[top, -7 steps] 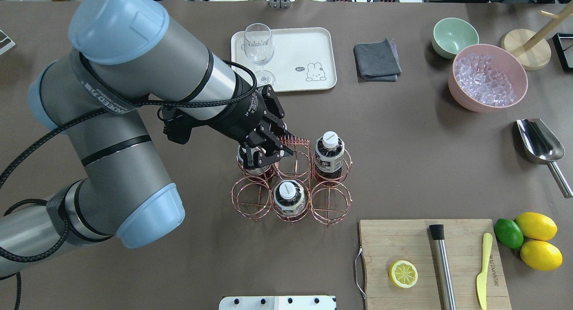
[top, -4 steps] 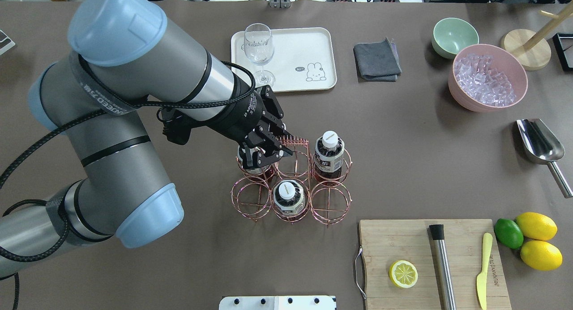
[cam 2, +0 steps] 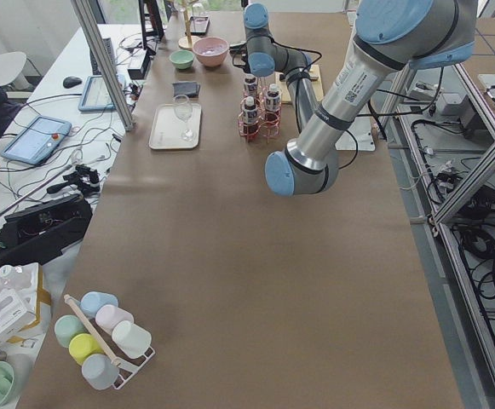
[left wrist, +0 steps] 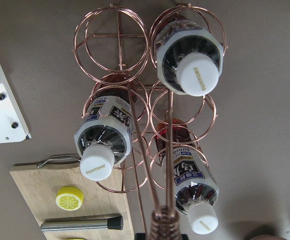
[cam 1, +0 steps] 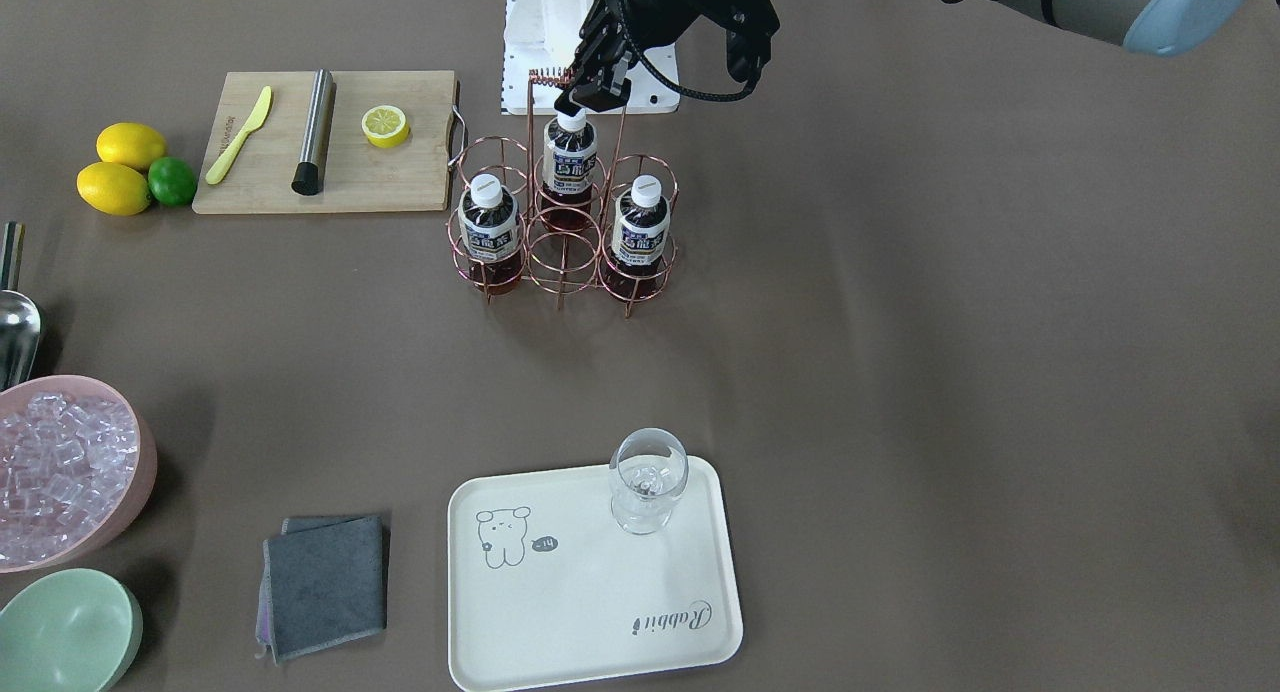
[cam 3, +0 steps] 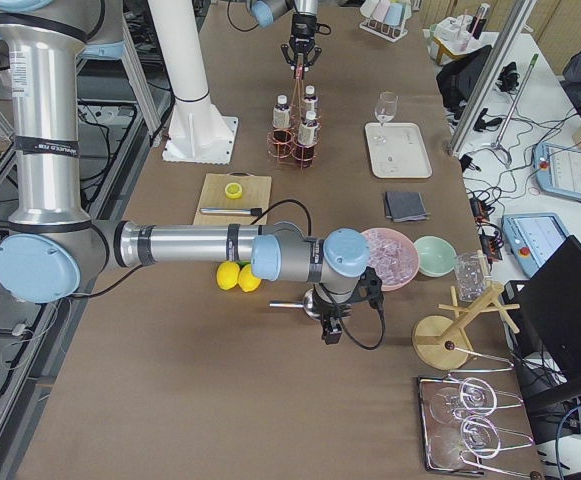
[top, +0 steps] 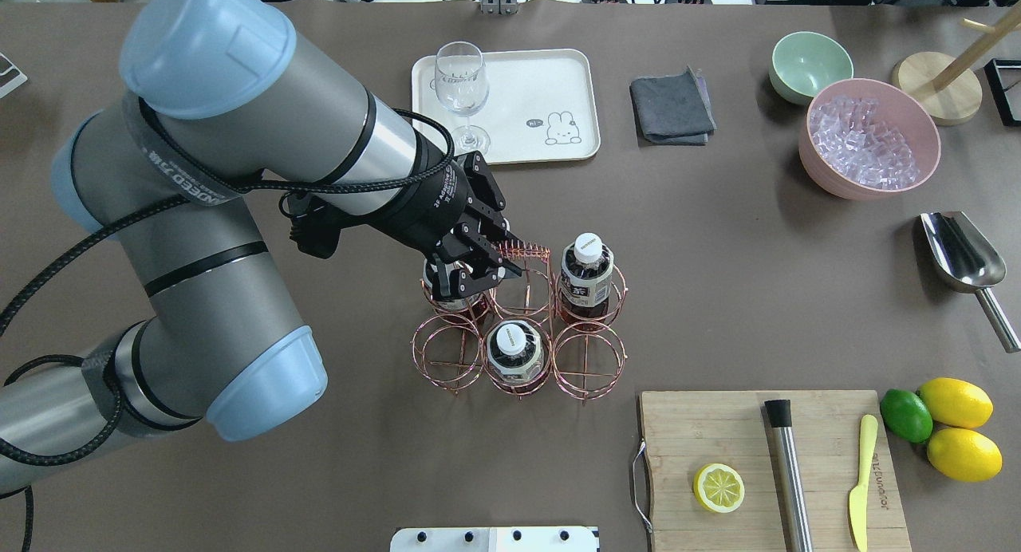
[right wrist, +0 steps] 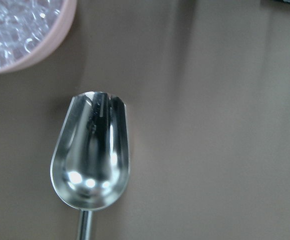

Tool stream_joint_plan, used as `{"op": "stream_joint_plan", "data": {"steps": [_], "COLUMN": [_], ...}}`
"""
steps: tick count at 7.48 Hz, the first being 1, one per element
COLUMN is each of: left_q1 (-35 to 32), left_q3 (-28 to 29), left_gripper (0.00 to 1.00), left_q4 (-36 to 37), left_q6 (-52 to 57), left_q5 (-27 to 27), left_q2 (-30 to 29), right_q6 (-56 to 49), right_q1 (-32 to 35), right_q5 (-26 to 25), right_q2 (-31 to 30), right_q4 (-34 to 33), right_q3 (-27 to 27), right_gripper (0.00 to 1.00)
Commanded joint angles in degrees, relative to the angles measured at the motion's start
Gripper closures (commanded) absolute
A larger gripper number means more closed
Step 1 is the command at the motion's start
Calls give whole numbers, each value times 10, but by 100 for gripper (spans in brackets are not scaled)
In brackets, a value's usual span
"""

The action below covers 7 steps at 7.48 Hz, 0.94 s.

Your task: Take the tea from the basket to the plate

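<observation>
Hardly anything shifts between the earlier overhead pictures and now: the left gripper point(top: 472, 274) hangs at the same spot over the upper-left cell of the basket point(top: 589, 359), and the grasp is, by my reading, already made. Its fingers are nearly closed and hold the basket's coiled handle. The tea sits upright in that cell beside the coiled handle point(top: 526, 254). Another bottle point(top: 586, 277) fills the upper-right cell and a third bottle point(top: 514, 352) the lower-middle one. The plate point(top: 526, 81) lies at upper centre of the overhead view, well apart from the basket, with a glass point(top: 461, 77) on its left end and bare room to the right. The right gripper point(cam 3: 330, 335) shows only from the side, above a metal scoop point(right wrist: 92, 150), and it is wide open. A matte brown covering spreads over the table point(top: 718, 281); a side desk point(cam 2: 68, 94) with tablets point(cam 2: 34, 141) flanks it.
</observation>
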Motion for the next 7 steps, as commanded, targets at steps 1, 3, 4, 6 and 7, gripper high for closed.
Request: {"op": "stream_joint_plan", "data": {"steps": [1, 3, 4, 6, 7], "left_q1": [0, 0, 0, 0, 0], "left_q3": [-1, -2, -1, -1, -1], "left_gripper": [100, 100, 100, 100, 100], "left_q4": [-1, -2, -2, -2, -2], "left_q6": [0, -1, -1, -1, -1], "left_q5": [-1, -1, -1, -1, -1], "left_q2": [4, 4, 4, 4, 4], "right_q6": [155, 262, 332, 524, 621], "right_q1": [-70, -126, -157, -226, -249], "right_q5": [-8, -10, -11, -6, -2], "right_q2": [53, 80, 96, 149, 171], "right_q4": [-2, -4, -4, -7, -8], "right_q3": [41, 79, 104, 131, 135], "right_gripper": [0, 0, 1, 2, 2]}}
